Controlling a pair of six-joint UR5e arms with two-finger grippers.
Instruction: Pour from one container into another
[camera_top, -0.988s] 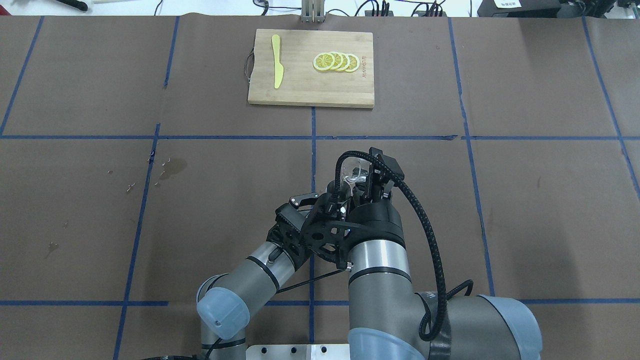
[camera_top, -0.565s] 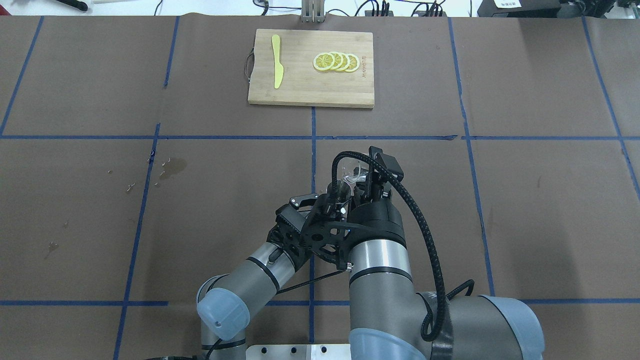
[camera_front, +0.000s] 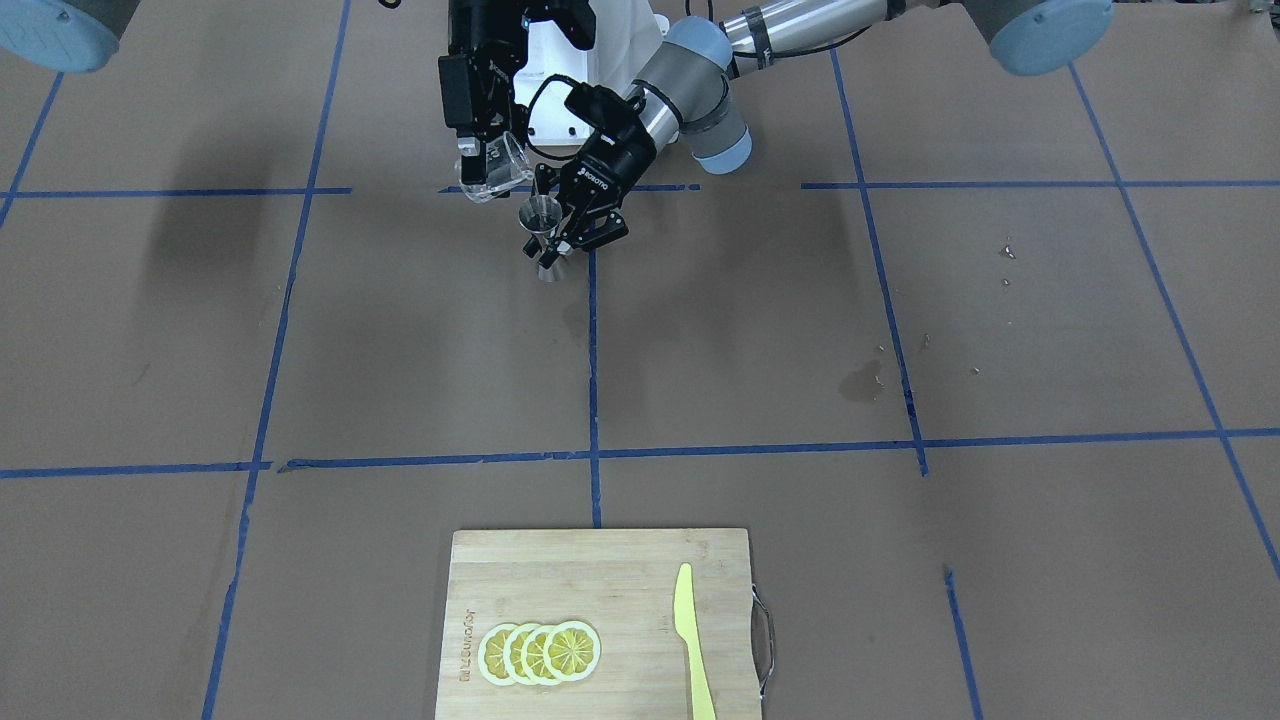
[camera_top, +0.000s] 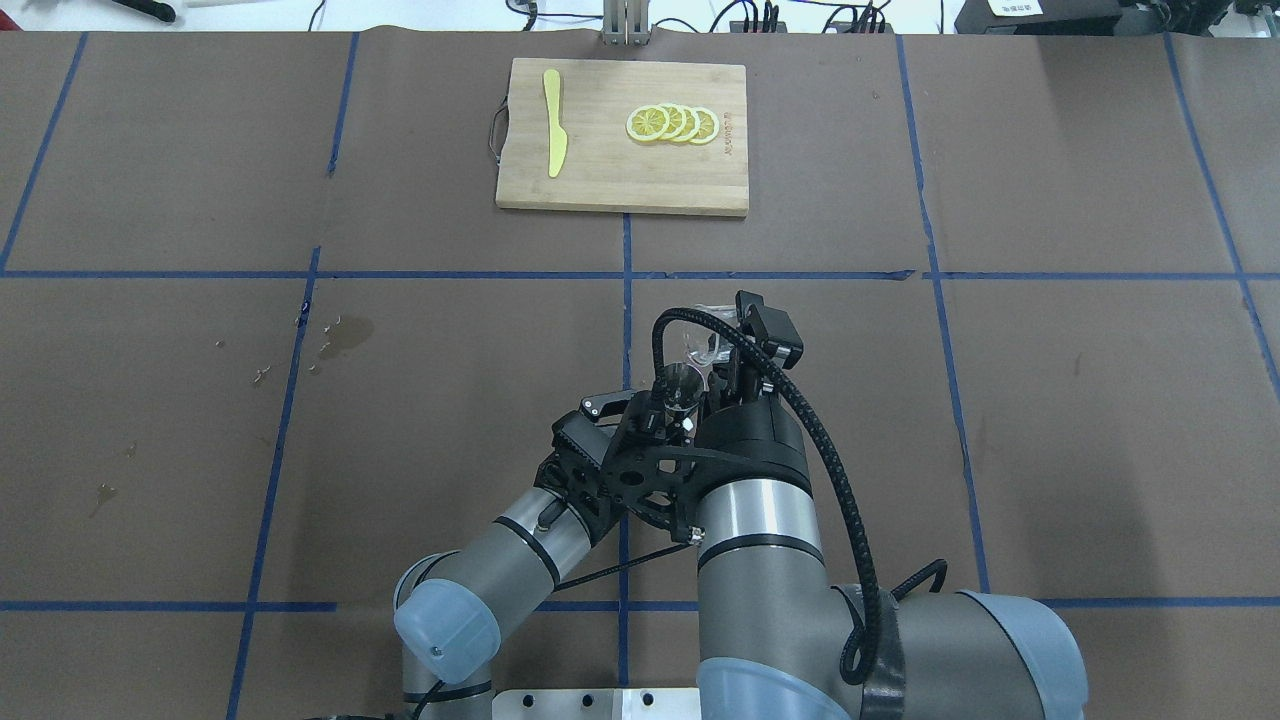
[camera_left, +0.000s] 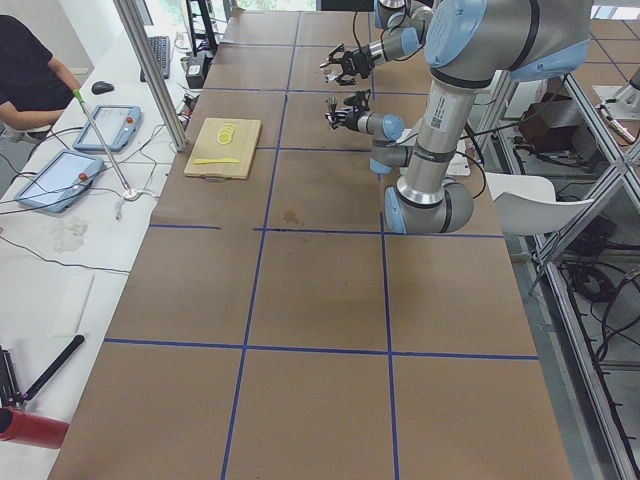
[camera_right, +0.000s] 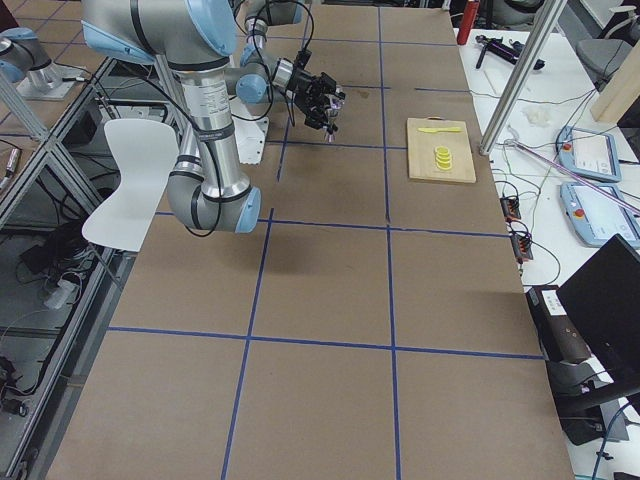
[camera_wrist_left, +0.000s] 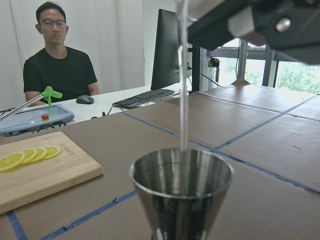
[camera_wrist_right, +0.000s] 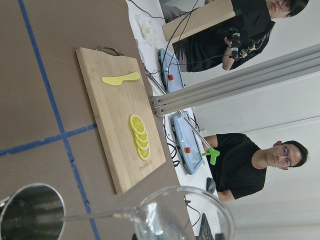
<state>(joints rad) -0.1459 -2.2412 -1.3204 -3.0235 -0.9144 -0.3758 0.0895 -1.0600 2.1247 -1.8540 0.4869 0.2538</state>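
Pouring underway: the clear glass cup (camera_front: 498, 168), pinched in the right hand (camera_front: 483, 148), is tipped lip-down just above and beside the jigger (camera_front: 541, 218). I see a thin clear stream (camera_wrist_left: 183, 75) dropping into its upper cone. Jigger's grey steel, hourglass shape, shiny inside, upright, w/ the left hand (camera_front: 562, 238) clamped approx at its waist. Its base is clear of the surface (camera_front: 800, 350). Both are near the robot's base, well apart from the cutting board (camera_front: 600, 600).
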